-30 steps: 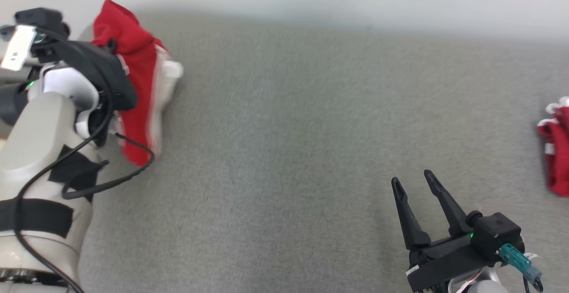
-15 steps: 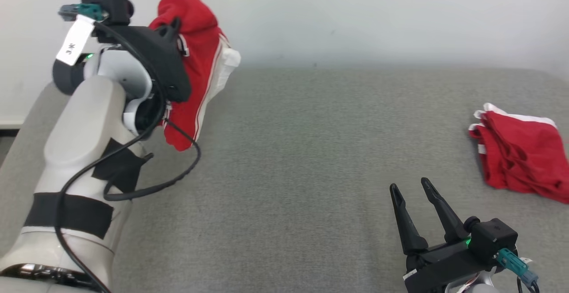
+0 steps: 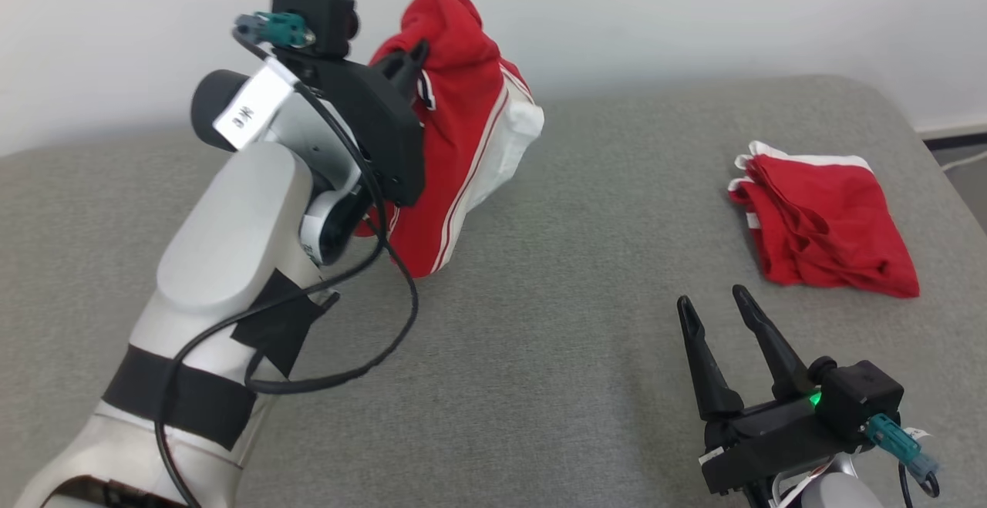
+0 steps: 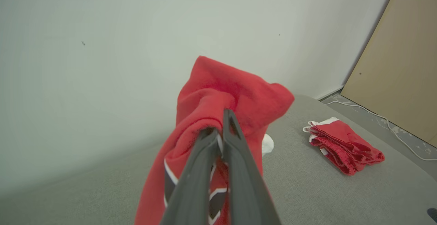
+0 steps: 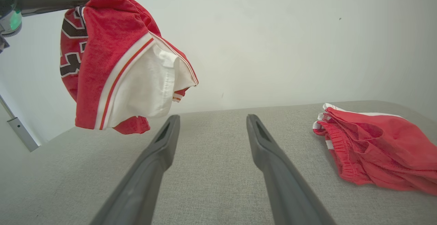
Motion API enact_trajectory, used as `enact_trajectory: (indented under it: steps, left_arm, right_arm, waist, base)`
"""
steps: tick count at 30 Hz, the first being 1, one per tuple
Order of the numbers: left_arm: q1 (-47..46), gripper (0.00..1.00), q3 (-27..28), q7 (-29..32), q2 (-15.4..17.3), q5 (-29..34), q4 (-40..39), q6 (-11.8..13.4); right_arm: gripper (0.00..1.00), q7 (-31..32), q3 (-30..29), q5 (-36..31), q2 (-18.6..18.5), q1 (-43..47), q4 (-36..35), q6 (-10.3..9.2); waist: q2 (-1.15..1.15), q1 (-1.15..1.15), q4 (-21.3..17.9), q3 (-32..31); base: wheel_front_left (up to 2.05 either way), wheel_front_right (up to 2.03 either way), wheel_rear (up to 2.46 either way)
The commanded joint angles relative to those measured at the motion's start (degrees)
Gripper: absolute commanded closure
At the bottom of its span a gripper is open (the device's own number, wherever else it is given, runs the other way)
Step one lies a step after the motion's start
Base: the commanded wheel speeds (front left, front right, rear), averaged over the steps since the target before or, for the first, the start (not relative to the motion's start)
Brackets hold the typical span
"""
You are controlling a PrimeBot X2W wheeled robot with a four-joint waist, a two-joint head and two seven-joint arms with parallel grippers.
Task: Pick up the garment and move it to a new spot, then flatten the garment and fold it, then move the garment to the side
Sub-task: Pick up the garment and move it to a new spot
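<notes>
The garment (image 3: 463,130) is a red jersey with white side panels and dark numerals. It hangs bunched in the air above the grey padded surface (image 3: 578,323), with its lower hem close over the padding. My left gripper (image 3: 416,53) is shut on its upper fold; the left wrist view shows the two dark fingers pressed together in the red cloth (image 4: 235,88). In the right wrist view the garment (image 5: 112,57) dangles at upper left, clear of the surface. My right gripper (image 3: 713,304) stands open low at the right, nothing between its fingers (image 5: 164,139).
A second red garment (image 3: 825,223) with white trim lies folded on the surface at the right, also seen from the left wrist (image 4: 341,143) and right wrist (image 5: 375,143). A pale wall backs the surface. A tan board (image 4: 403,64) and a cable on the floor stand beyond the right end.
The head camera has swung, shifting the whole picture. My left arm has carried the hanging garment up and toward the middle, closer to the folded garment. The right gripper stays open and has risen a little.
</notes>
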Motion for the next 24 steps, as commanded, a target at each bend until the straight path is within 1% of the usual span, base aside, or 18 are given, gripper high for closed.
enact_trajectory:
  steps: [1, 6, 8, 11, 14, 16, 19, 20, 21, 24]
  left_arm:
    - [0.6, 1.0, -0.4, 0.1, 0.2, -0.4, -0.8, 0.3]
    - [2.8, 1.0, -2.9, 1.6, 0.2, -2.3, -5.1, 1.2]
    - [3.3, 1.0, -3.5, 1.6, 0.2, -2.1, -6.0, 2.0]
    - [5.1, 1.0, -4.0, 1.8, 0.2, -3.4, -6.2, 2.4]
    - [6.9, 1.0, -4.2, 1.9, 0.4, -3.8, -4.6, 2.9]
    - [8.5, 1.0, -4.2, 0.8, 0.9, -3.9, -2.3, 3.4]
    - [9.6, 0.99, -4.5, -0.8, 1.0, -3.6, 0.6, 3.3]
    - [9.8, 0.41, -4.7, -1.5, 1.1, -3.3, 1.6, 3.3]
    - [9.8, 0.0, -4.7, -2.4, 1.2, -3.2, 2.5, 3.3]
    - [9.9, 0.0, -4.5, -5.0, 1.1, -3.1, 5.3, 3.5]
  right_arm:
    - [0.0, -0.4, -0.2, -0.2, -0.2, -0.8, -0.2, -0.04]
    - [0.0, -0.4, -0.6, -0.2, -0.1, -1.3, -0.7, -0.04]
    - [0.0, -0.5, -0.6, -0.2, -0.1, -1.5, -0.8, -0.04]
    - [0.0, -0.5, -0.8, -0.1, -0.2, -1.5, -0.9, -0.04]
    - [0.0, -0.5, -0.9, -0.3, -0.2, -1.7, -0.8, -0.04]
    - [0.0, -0.5, -0.8, -0.4, -0.2, -1.8, -0.9, -0.04]
    - [0.0, -0.5, -0.7, -0.6, -0.2, -1.8, -0.9, -0.04]
    - [0.0, -0.5, -0.5, -0.6, -0.2, -1.9, -0.9, -0.04]
    - [0.0, -0.5, -0.4, -0.7, -0.2, -1.9, -0.8, -0.04]
    - [0.0, -0.5, -0.3, -0.7, -0.2, -1.8, -0.6, -0.04]
  waist:
    - [0.0, 0.0, -1.9, 1.5]
    - [0.0, 0.0, -3.2, 3.0]
    - [0.0, 0.0, -3.4, 3.6]
    - [0.0, 0.0, -3.4, 4.3]
    - [0.0, 0.0, -3.3, 4.8]
    - [0.0, 0.0, -3.2, 5.0]
    - [0.0, 0.0, -2.9, 5.0]
    - [0.0, 0.0, -2.8, 5.0]
    - [0.0, 0.0, -2.6, 4.9]
    - [0.0, 0.0, -2.0, 4.4]
  base:
    - [0.0, 0.0, 0.0]
    - [0.0, 0.0, 0.0]
    - [0.0, 0.0, 0.0]
    - [0.0, 0.0, 0.0]
    - [0.0, 0.0, 0.0]
    - [0.0, 0.0, 0.0]
    - [0.0, 0.0, 0.0]
    - [0.0, 0.0, 0.0]
    - [0.0, 0.0, 0.0]
    - [0.0, 0.0, 0.0]
